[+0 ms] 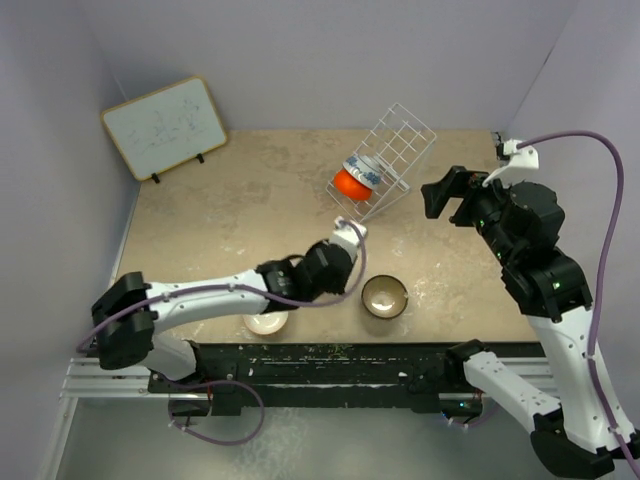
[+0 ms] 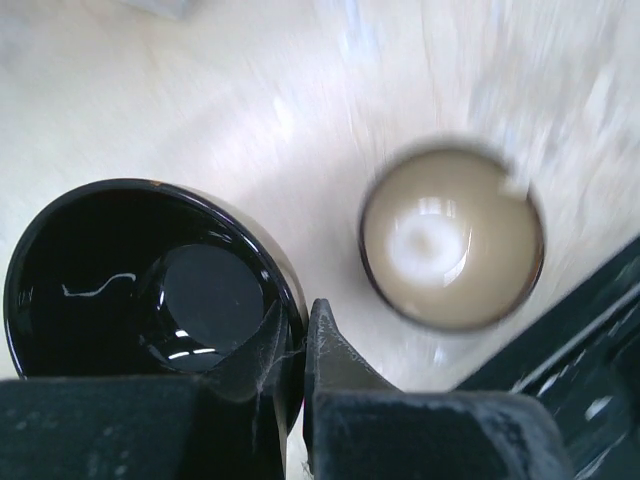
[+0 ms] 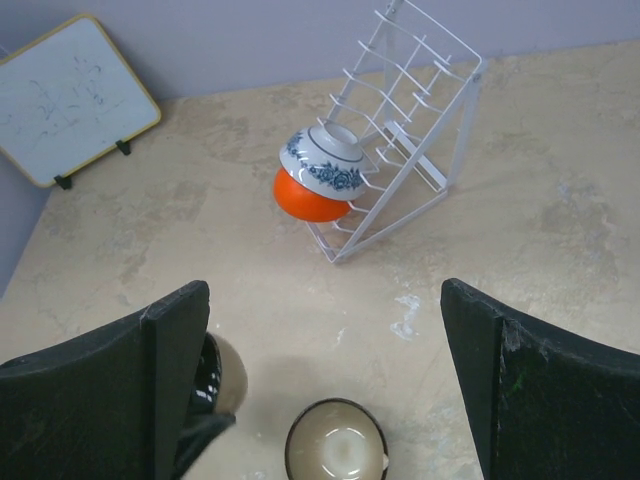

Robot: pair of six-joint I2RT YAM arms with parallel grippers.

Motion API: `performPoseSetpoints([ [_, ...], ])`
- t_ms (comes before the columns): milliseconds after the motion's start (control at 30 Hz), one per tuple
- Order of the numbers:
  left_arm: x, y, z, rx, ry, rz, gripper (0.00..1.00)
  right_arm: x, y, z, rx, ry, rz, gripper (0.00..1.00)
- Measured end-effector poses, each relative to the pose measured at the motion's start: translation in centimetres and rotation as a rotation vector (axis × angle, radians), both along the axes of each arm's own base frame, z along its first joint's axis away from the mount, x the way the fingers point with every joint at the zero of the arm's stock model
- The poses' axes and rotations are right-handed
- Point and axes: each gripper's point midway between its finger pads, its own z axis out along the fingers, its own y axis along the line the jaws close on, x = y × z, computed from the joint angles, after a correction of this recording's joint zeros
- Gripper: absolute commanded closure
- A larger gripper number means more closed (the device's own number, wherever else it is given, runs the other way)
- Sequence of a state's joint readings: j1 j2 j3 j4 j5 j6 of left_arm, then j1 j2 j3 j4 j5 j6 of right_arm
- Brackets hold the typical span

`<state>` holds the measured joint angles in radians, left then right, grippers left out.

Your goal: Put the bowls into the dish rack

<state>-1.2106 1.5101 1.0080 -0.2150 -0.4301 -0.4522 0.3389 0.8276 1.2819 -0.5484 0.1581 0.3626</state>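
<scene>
My left gripper (image 2: 296, 322) is shut on the rim of the glossy black bowl (image 2: 150, 290), one finger inside and one outside. In the top view it (image 1: 347, 240) sits mid-table, left of the tan bowl (image 1: 384, 296), which stands upright on the table and also shows in the left wrist view (image 2: 452, 240). The white wire dish rack (image 1: 400, 150) holds the orange bowl (image 1: 348, 184) and the blue-patterned bowl (image 1: 364, 170) on its lower panel. The cream-white bowl (image 1: 266, 322) lies partly under my left arm. My right gripper (image 1: 458, 196) is open and empty, right of the rack.
A whiteboard with a wooden frame (image 1: 165, 126) leans at the back left. Walls close the table at the back and on both sides. The arms' black base rail (image 1: 330, 360) runs along the near edge.
</scene>
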Motion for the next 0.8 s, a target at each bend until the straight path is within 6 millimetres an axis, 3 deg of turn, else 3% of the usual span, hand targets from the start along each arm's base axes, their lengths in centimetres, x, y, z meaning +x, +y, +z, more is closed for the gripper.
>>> performPoseSetpoints([
  [233,8.8,1.0,13.5,-0.408,-0.132,0.137,1.00,0.3,0.8,2.6,0.013,-0.014,0.039,0.01],
  [467,12.2,-0.6,25.3,-0.733,-0.230,0.062,1.00,0.7,1.7,3.5,0.020,-0.010,0.077,0.01],
  [567,14.5,-0.8,28.0,-0.883,-0.230,0.027,1.00,1.1,2.2,3.5,0.021,0.001,0.095,0.01],
  [633,16.6,-0.7,28.4,-0.978,-0.212,0.015,1.00,1.4,2.4,3.3,0.019,0.010,0.099,0.01],
  [800,22.2,-0.7,25.2,-1.140,-0.111,0.038,1.00,1.6,2.4,2.6,0.009,0.041,0.099,0.01],
])
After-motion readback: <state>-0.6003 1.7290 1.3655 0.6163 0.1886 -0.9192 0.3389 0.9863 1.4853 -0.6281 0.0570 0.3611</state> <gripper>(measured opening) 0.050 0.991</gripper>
